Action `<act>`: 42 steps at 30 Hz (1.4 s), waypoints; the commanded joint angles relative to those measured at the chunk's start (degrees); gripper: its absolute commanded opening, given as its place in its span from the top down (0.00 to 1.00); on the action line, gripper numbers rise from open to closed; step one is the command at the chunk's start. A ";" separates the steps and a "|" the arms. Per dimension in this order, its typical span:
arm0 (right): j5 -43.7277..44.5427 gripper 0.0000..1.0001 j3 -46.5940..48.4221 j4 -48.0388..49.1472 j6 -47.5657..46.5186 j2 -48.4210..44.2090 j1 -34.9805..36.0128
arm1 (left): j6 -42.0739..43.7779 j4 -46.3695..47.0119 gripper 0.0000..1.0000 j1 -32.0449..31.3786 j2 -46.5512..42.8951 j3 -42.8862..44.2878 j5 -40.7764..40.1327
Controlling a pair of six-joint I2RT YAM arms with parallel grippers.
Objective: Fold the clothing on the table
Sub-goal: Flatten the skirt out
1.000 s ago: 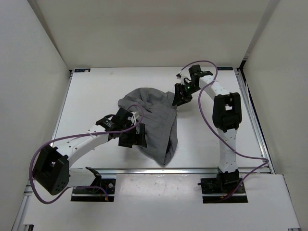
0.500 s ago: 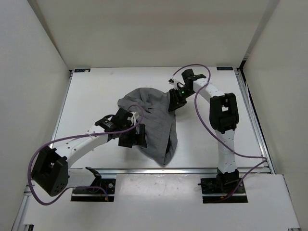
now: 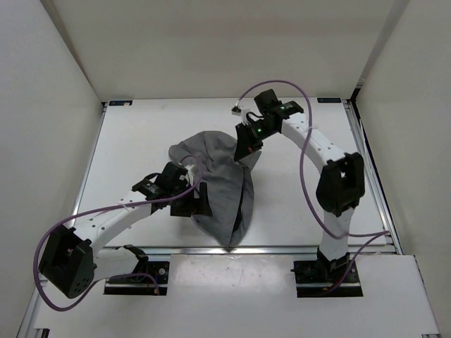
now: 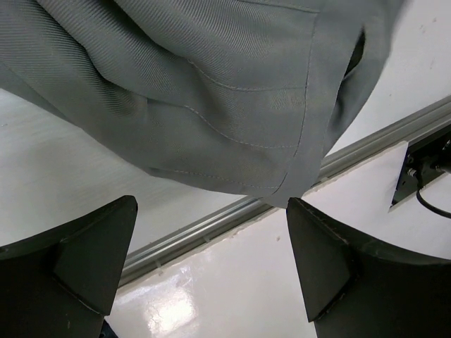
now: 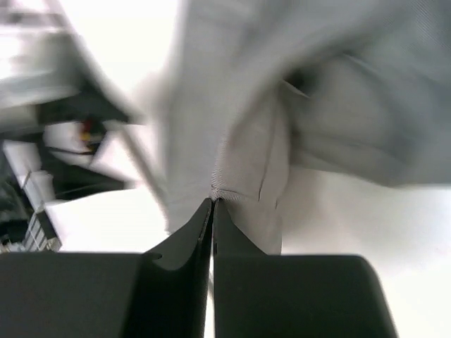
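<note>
White table (image 3: 141, 134) first: it carries the grey clothing (image 3: 220, 184) as a bunched heap in the middle. One end is raised toward the far right, and a narrow tip runs down almost to the near edge.

My right claw (image 3: 245, 148) is at that raised far end. Its jaws are pressed together on a thin bit of fabric. My left claw (image 3: 194, 203) hangs over the heap's near-left side, spread wide and holding nothing.

My worries, biggest first:
- With only one end held, a pull from the right would likely drag the whole heap across the table rather than spread it.
- The near tip sits so close to the rail that a drag could catch it there or take it over the edge.
- The pinch looks shallow, right at the tips, so I think a firm tug could slip it free.

The overhead view gives me the layout but hides the grip. The right wrist view, though blurred, shows the right claw (image 5: 213, 203) shut on a seamed fold. The left wrist view shows the left claw (image 4: 211, 204) with a gap between its jaws, and a stitched hem corner by the near rail.
</note>
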 commanded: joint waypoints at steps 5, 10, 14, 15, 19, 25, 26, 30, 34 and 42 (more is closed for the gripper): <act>-16.37 1.00 -0.02 5.44 9.22 -16.00 2.93 | -0.29 6.34 0.01 -0.41 0.34 -0.45 1.30; -9.65 1.00 -7.49 14.07 17.40 -25.14 -10.31 | -0.29 6.70 0.01 -0.32 -0.44 -0.89 1.65; 4.66 1.00 -8.31 10.41 17.42 -28.67 -19.48 | -0.03 5.65 0.01 0.46 -1.59 -1.59 1.57; 7.40 1.00 -7.08 8.39 16.55 -28.93 -21.67 | 0.41 5.56 0.01 0.38 -2.03 -1.94 1.30; 24.98 1.00 -2.24 3.72 14.43 -26.92 -19.33 | 0.50 5.12 0.01 1.87 -2.99 -2.74 2.00; 25.90 1.00 1.54 2.74 15.39 -17.00 -8.18 | 1.03 5.03 0.01 2.40 -3.00 -2.91 1.92; 24.06 1.00 1.20 3.96 15.66 -15.15 -5.46 | 1.03 4.85 0.02 2.40 -3.17 -2.65 2.00; 14.67 1.00 6.35 5.73 14.70 -8.29 3.88 | 0.94 4.76 0.01 3.89 -4.75 -3.69 2.35; 0.97 1.00 14.64 11.23 14.77 -5.37 10.29 | 2.69 3.28 0.01 6.96 -5.63 -3.97 2.36; -3.75 1.00 0.10 39.61 26.71 -26.69 -0.31 | 3.58 0.63 0.01 8.91 -6.95 -3.52 2.18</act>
